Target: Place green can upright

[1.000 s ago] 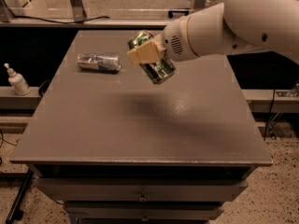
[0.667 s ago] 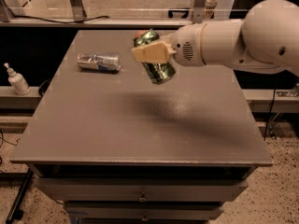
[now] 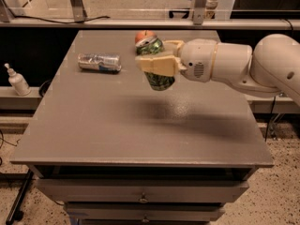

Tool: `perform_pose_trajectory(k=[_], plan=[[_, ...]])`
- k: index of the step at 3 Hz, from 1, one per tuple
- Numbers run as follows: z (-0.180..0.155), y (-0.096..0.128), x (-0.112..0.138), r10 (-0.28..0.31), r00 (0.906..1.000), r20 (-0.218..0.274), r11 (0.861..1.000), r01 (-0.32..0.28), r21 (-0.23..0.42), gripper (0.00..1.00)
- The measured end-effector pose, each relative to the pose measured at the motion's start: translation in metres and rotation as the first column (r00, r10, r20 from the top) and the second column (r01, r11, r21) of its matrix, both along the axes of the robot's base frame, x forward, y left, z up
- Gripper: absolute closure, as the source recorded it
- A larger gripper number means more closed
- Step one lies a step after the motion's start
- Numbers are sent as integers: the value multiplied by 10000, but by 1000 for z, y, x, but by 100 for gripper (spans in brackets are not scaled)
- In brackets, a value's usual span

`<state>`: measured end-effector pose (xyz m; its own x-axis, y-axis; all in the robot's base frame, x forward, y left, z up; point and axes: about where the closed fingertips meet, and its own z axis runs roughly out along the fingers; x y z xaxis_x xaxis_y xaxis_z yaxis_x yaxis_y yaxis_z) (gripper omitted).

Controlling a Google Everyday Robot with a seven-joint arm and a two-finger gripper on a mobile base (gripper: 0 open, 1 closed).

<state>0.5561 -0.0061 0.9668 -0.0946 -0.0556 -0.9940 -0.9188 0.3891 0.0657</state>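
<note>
The green can [image 3: 158, 78] is held in the air above the middle of the grey table [image 3: 117, 135], nearly upright with its silver top tilted slightly to the left. My gripper [image 3: 157, 63] reaches in from the right and is shut on the can, its pale fingers [image 3: 154, 64] across the can's middle. The can's shadow falls on the tabletop below.
A silver-and-blue can [image 3: 99, 62] lies on its side at the back left of the table. A red apple [image 3: 144, 35] sits at the back, behind the held can. A white pump bottle [image 3: 17, 81] stands on a ledge to the left.
The arm has swung so the gripper now points left, and the green can has turned from tilted towards upright, staying above the table's middle.
</note>
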Motion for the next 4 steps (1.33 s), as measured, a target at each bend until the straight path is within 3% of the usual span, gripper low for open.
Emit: perform_pose_trajectory(k=[1, 2, 3, 4], plan=[[-15, -7, -10, 641, 9934, 949, 9978, -625, -201, 100], [-37, -14, -16, 1046, 9861, 1289, 9941, -998, -435, 100], [-56, -21, -19, 1204, 9842, 1296, 9922, -1149, -487, 100], [-72, -26, -21, 1331, 9855, 1052, 9906, -1288, -467, 82]])
